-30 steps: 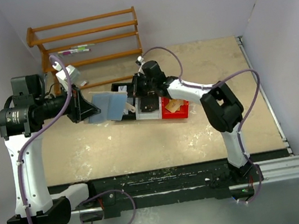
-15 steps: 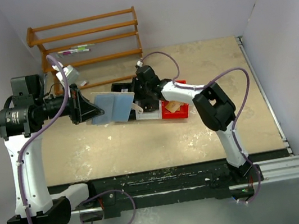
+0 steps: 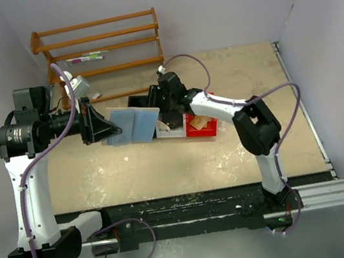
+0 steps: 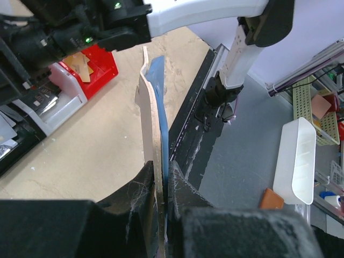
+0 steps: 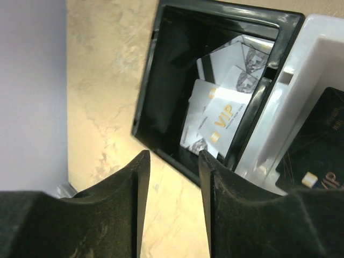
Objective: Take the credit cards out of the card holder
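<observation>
My left gripper point(image 3: 103, 127) is shut on the card holder point(image 3: 133, 123), which is held open above the table with its bluish sleeves facing up. In the left wrist view point(image 4: 163, 174) the holder point(image 4: 152, 123) shows edge-on, tan outside and blue inside, clamped between the fingers. I cannot tell whether cards remain in its sleeves. My right gripper point(image 3: 166, 106) is open and empty point(image 5: 173, 161), over the near rim of a black tray point(image 5: 161, 80). Several whitish credit cards point(image 5: 215, 115) lie in that tray.
A white tray point(image 5: 317, 64) beside the black one holds a black card point(image 5: 317, 150). A red bin point(image 3: 201, 124) with tan items stands right of the white tray point(image 3: 176, 131). A wooden rack point(image 3: 100, 45) with pens stands at the back left.
The right gripper has stayed over the black tray. The left gripper has carried the holder slightly to the right.
</observation>
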